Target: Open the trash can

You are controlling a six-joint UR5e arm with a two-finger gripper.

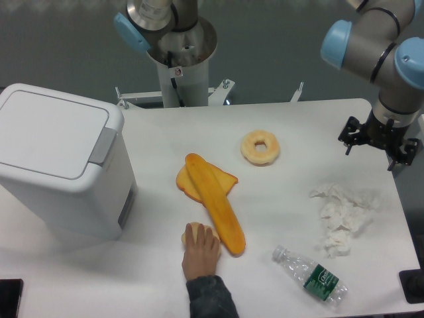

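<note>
A: Trash can (63, 165) — far left of table (291, 212), lid flat and down, not opened yet. Grey latch tab (103, 146) on lid's right edge, facing mid-table.

B: Gripper (379, 140)?

A: Far right, hanging above table edge, well apart from bin. Holding nothing. Fingers tiny and dark at this angle — but spread open.

B: So direction of reach?

A: Straight across, right to left, whole table width between. Tab on near-facing side of lid, so approach from the right lands on it first; probably a press down on tab, not a lift at far edge. Lid's long axis roughly left-to-right, tab about midway along right edge.

B: Stuff in the way?

A: Plenty btw the two. Doughnut (260, 147) mid-table, long orange piece (215, 202) lying over toast slice (225, 179), crumpled tissue (344, 215) just below gripper, plastic bottle (311, 275) at front right. All low; a high pass likely clears them.

B: Anything else?

A: Person's hand (200, 248) at front edge, resting on small pale item, beside orange piece. Near the crossing line — worth care.
</note>
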